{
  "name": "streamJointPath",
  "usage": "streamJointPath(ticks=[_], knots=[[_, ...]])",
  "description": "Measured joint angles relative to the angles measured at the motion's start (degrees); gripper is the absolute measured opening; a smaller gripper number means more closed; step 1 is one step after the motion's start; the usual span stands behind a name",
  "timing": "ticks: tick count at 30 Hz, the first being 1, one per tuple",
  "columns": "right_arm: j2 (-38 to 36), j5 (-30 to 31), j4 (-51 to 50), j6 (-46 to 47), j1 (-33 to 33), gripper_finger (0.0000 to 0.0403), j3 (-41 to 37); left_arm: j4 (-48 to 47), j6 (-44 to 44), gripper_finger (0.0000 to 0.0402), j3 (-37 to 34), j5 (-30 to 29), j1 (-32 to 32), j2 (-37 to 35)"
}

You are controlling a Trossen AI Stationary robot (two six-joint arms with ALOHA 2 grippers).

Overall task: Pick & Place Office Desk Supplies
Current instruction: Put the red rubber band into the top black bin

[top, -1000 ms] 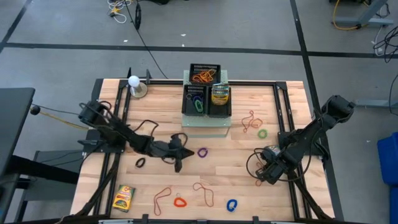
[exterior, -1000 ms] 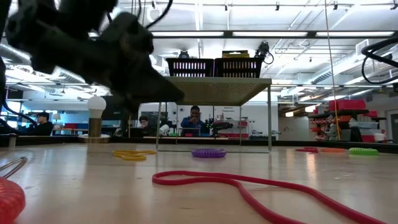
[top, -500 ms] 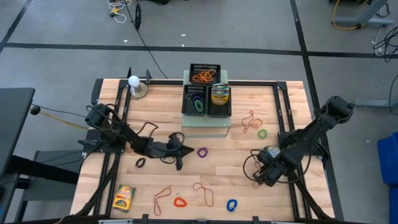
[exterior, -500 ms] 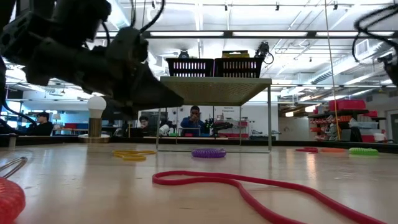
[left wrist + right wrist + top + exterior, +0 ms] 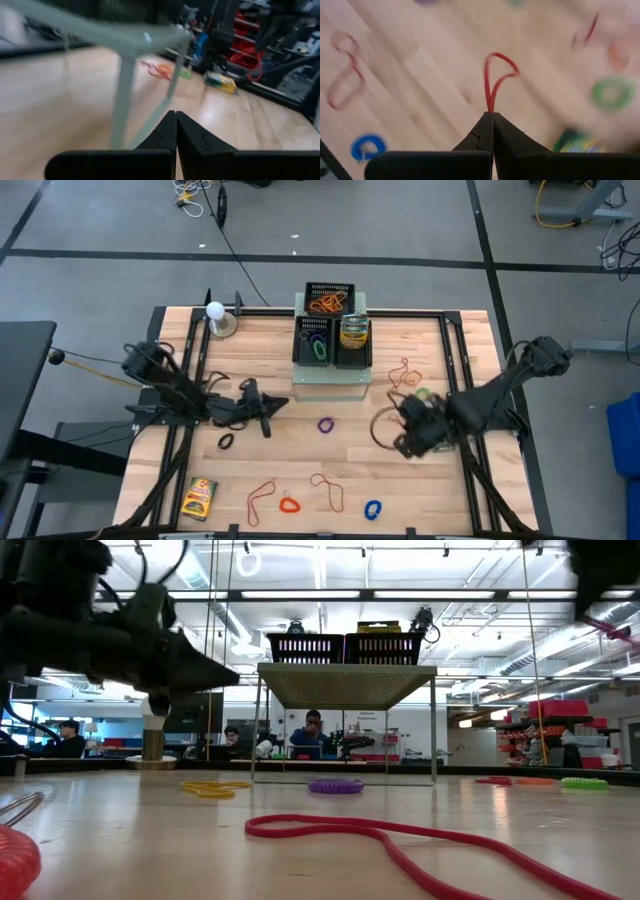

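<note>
1. Right gripper (image 5: 492, 117) is pinched shut on a thin red rubber band (image 5: 497, 80). The loop hangs out past the fingertips, clear of the table (image 5: 440, 500). In the high view the right gripper (image 5: 405, 442) sits over the right half of the table, just below the green loop (image 5: 421, 394).
2. The grip is at one end of the band, so the rest dangles free. My read: that lets it be dropped into a tray without the fingers going in.
3. Left gripper (image 5: 176, 131) is closed tight with nothing between the fingers. In the high view it (image 5: 263, 418) is over the left-centre of the table, left of the purple loop (image 5: 326, 424), near the pale-green stand (image 5: 330, 383). It looks parked or between picks.
4. Black mesh trays (image 5: 330, 320) sit on top of the stand at the far edge. They already hold orange bands, a green loop and a yellow container. That is the likely drop point, raised so the carried band has to go up and over the rim.
5. On the table:
   - crayon box (image 5: 199, 497), near-left corner
   - black loop (image 5: 226, 442)
   - orange bands (image 5: 262, 498), with more at (image 5: 327, 488)
   - red loop (image 5: 289, 504)
   - blue loop (image 5: 372, 508)
   - thin bands (image 5: 401, 372) right of the stand
6. Judgement: mid-task, in the carry phase for the red band. The thin band could slip out of the pinch.
</note>
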Motion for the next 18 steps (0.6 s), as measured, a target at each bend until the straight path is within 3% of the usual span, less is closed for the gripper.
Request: streamJointPath(ticks=[3, 11, 18], knots=[[0.0, 2.5, -1.4, -10.8, -5.1, 0.0000, 6.7, -2.6, 4.5, 0.0003, -1.9, -1.3, 0.1, -6.0], [0.2, 6.9, -1.2, -34.6, -19.4, 0.0000, 25.5, -23.8, 6.9, 0.0002, -2.5, -3.1, 0.1, -23.6], [8.3, 4.2, 5.6, -58.0, -36.5, 0.0000, 40.6, -37.7, 7.2, 0.0002, -2.5, 1.8, 0.1, -38.3]])
